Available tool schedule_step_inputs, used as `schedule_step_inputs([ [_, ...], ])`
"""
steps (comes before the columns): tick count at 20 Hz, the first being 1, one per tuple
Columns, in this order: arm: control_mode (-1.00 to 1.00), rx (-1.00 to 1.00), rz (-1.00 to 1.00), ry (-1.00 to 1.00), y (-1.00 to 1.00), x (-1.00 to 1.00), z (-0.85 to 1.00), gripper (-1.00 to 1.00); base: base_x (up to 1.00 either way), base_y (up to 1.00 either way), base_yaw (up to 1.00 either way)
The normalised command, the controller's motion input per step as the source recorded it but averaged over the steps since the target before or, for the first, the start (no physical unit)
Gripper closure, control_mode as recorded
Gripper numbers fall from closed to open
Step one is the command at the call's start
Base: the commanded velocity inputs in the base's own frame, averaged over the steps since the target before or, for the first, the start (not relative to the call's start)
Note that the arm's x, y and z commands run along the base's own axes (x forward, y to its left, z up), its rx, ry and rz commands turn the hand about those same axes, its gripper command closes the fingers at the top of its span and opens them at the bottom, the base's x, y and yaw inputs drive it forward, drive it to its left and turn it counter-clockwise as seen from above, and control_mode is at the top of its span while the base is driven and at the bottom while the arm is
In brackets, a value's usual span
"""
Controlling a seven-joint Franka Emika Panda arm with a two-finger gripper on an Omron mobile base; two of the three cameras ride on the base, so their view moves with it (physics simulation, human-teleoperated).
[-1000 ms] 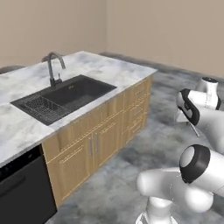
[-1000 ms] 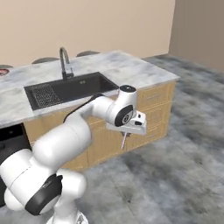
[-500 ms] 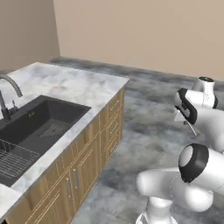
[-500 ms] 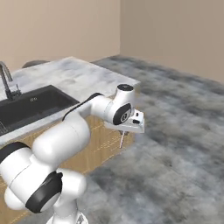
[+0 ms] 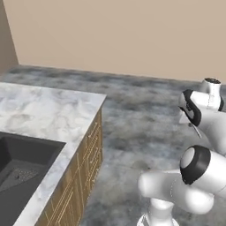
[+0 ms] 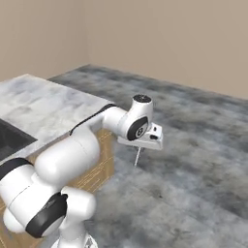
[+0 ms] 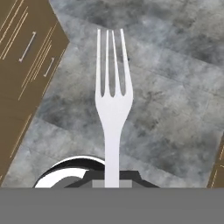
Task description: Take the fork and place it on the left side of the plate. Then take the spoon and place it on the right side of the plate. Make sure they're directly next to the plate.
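Silver fork [image 7: 112, 105]: held by its handle in the gripper [image 6: 139, 151]; in the hand view it runs straight from 6 o'clock toward 12 o'clock, four tines free at the top.
Gripper: clamped on the fork handle (the finger tips themselves are hidden at the bottom of the hand view); in the right base view it hangs out over the floor [image 6: 193, 169], with the fork pointing down from it as a thin grey sliver [image 6: 137, 157].
Floor: mottled grey stone, lying behind the fork in the hand view.
Cabinet [image 7: 24, 65]: brown wood fronts with slim bar handles, at 10 o'clock of the fork in the hand view.
Counter [image 5: 42, 114]: grey-white marble, at 9 o'clock in the left base view.
Sink [image 5: 20, 170]: dark basin set in the counter, at 8 o'clock in the left base view.
Wall [image 5: 123, 35]: plain beige, across 12 o'clock.
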Motion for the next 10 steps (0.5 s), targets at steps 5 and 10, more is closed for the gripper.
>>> schedule_step_inputs([
  [5, 1.0, 0.0, 0.0, 0.0, 0.0, 0.0, 0.0, 1.0, 1.0, -0.14, 0.0],
  [10, 1.0, 0.0, 0.0, 0.0, 0.0, 0.0, 0.0, 1.0, 1.0, -0.32, 0.02],
])
